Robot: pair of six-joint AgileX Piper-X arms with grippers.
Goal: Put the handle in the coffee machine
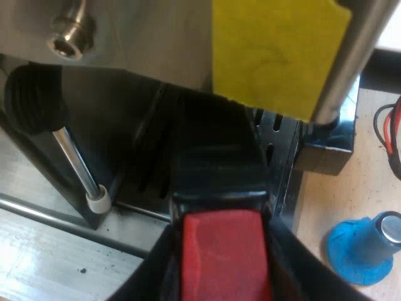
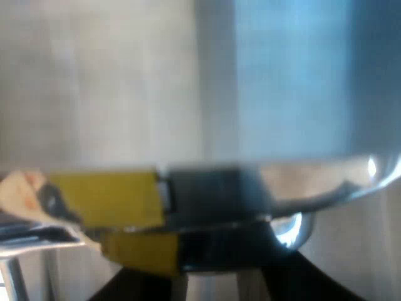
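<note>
Tight spot here. Our left gripper point(image 1: 222, 279) is clamped on the handle point(image 1: 224, 248), with a black finger pressed on each side of its red end. The dark part of the handle runs up and in under the espresso machine point(image 1: 144, 44), right below the bottom edge of its front panel. The holder's metal head is hidden, so we can't tell if it's seated.

Room-wise, the steam wand point(image 1: 76, 168) hangs down to one side, near the handle but not touching. The slotted drip tray point(image 1: 277, 135) sits behind it. A yellow patch point(image 1: 276, 53) and a metal post point(image 1: 352, 59) crowd the other side. The blue tamper point(image 1: 363, 248) stands on the table point(image 1: 335, 200), apart from the tray's corner.

Our right gripper point(image 2: 213, 283) sits just under a shiny metal rim point(image 2: 326, 182) with yellow on it. We honestly can't tell whether it's holding anything.
</note>
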